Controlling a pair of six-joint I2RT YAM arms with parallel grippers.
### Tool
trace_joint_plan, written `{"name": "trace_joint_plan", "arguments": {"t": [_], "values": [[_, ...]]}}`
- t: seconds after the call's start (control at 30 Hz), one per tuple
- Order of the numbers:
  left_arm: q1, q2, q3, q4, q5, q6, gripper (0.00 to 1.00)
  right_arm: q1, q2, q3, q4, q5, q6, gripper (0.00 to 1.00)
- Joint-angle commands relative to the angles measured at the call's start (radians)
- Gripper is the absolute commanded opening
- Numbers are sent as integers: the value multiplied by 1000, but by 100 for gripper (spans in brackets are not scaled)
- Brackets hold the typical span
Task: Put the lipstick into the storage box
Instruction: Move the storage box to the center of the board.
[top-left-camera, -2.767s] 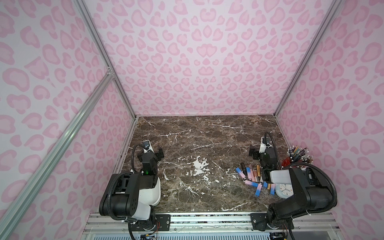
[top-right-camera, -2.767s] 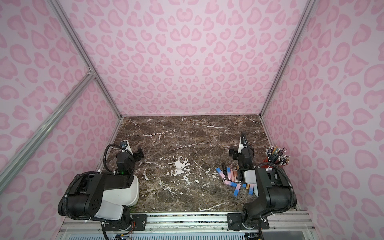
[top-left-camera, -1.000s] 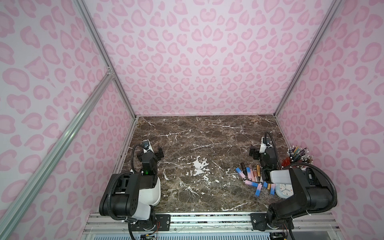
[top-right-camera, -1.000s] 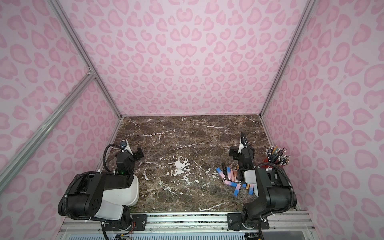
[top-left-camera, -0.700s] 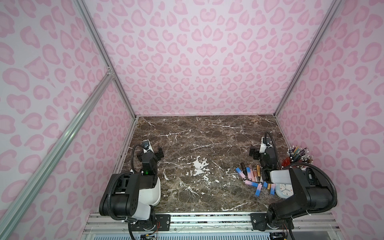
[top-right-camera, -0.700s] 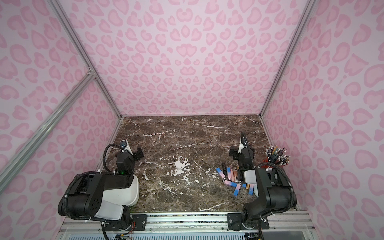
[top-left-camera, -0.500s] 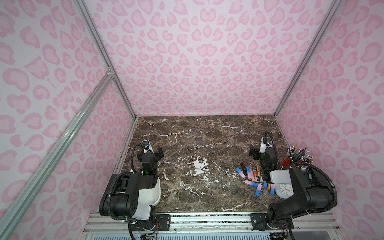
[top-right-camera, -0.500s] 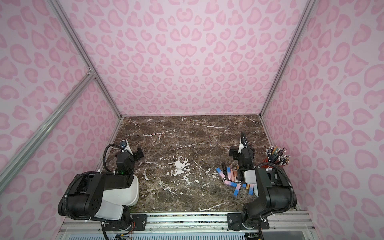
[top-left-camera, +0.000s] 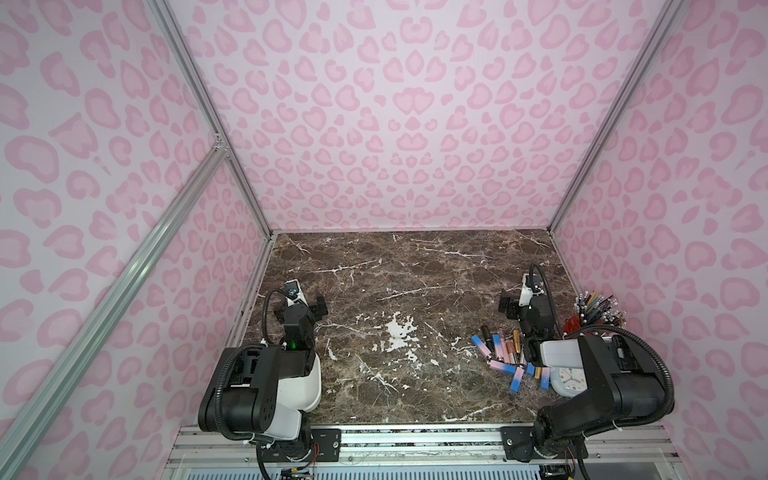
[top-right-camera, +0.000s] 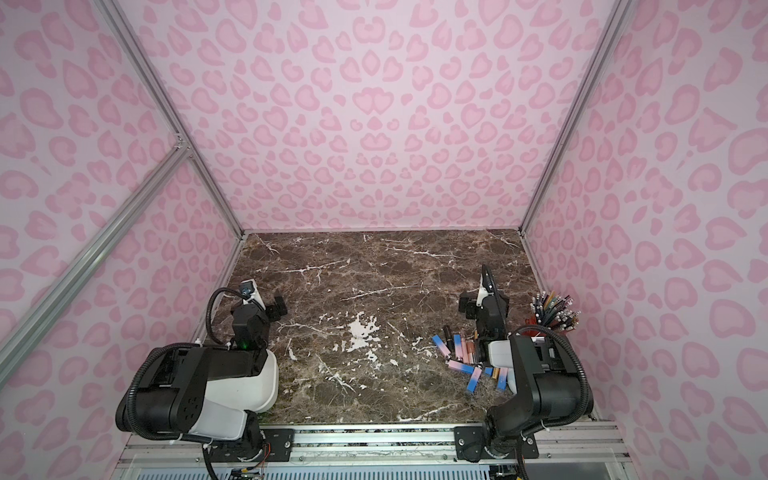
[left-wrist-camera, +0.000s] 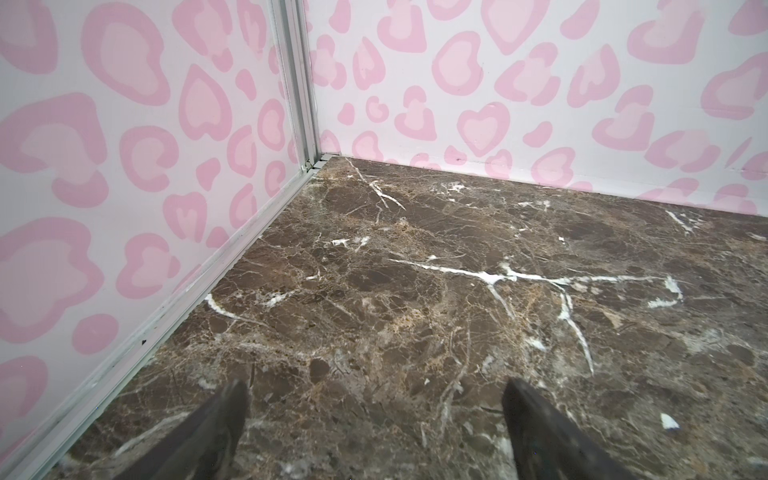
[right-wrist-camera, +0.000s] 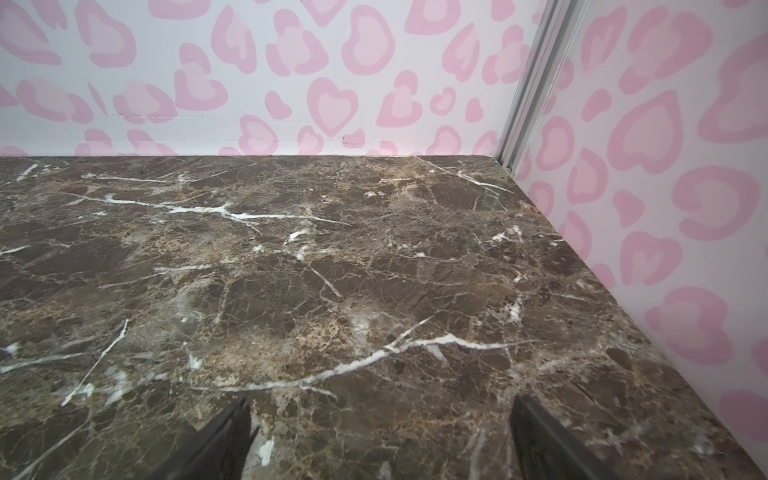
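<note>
Plainly the right tool (right-wrist-camera: 382, 415), gaping wide and empty like the left tool (left-wrist-camera: 374, 399), is nearer: the lipsticks (top-left-camera: 498, 347) lie just at its 6 o'clock, mostly pointing 12-to-6, and the storage box (top-right-camera: 270, 374) sits across the desk (top-left-camera: 395, 270) at 9 o'clock.

Both top views hang high over the near edge, side by side, looking down across the whole table (top-left-camera: 395, 270) to the back wall (top-left-camera: 395, 124), so they share almost everything. Each wrist camera sits low and close to the table. One looks out past the left gripper (left-wrist-camera: 374, 386) to the far left corner (left-wrist-camera: 311, 162), the other past the right gripper (right-wrist-camera: 382, 402) to the far right corner (right-wrist-camera: 503, 160).
</note>
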Motion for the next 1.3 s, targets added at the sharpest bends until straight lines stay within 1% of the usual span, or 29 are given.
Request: {"name": "trace_joint_plan", "arguments": {"t": [0.0, 0.4, 0.47, 0.57, 0.63, 0.67, 0.7, 0.77, 0.8, 0.87, 0.9, 0.93, 0.97, 1.0, 1.07, 1.13, 1.2, 1.27], "values": [[6, -1, 1, 33, 10, 1, 98, 0, 0, 2, 8, 10, 1, 100], [13, 2, 5, 28, 17, -1, 98, -1, 3, 6, 3, 8, 5, 100], [12, 1, 4, 28, 19, 1, 99, -2, 3, 8, 2, 6, 5, 100], [7, -5, 1, 33, 15, 10, 93, -1, 0, 6, 5, 7, 0, 100], [-3, -29, 23, -22, -1, 16, 89, 3, -4, -1, 17, -15, -18, 100], [-17, -58, 67, -134, -58, 15, 88, 8, -13, 4, 21, -19, -29, 100], [-34, -80, 136, -276, -113, 12, 86, 23, -30, 31, -34, 14, -34, 100], [-71, -83, 308, -556, -223, 3, 80, 70, -76, 198, -387, 114, -38, 100], [-94, -79, 369, -650, -275, -11, 79, 88, -80, 275, -518, 143, -21, 100], [-173, -74, 462, -805, -385, -56, 80, 126, -82, 403, -696, 188, 3, 100], [-213, -76, 496, -889, -428, -88, 80, 149, -88, 443, -758, 196, -2, 100], [-259, -76, 537, -971, -487, -142, 80, 185, -95, 490, -829, 229, -5, 100], [-302, -70, 589, -1099, -564, -245, 80, 224, -103, 531, -898, 278, 6, 100], [-326, -65, 635, -1253, -589, -344, 80, 256, -110, 567, -954, 306, 17, 100], [-364, -65, 707, -1533, -584, -560, 80, 320, -123, 619, -1059, 337, 44, 100], [-418, -112, 699, -1681, -560, -657, 80, 378, -138, 632, -1121, 381, 79, 100], [-480, -196, 662, -1794, -571, -772, 83, 409, -163, 615, -1147, 377, 116, 99], [-523, -324, 607, -1890, -529, -882, 86, 421, -199, 586, -1161, 372, 191, 97]]}}
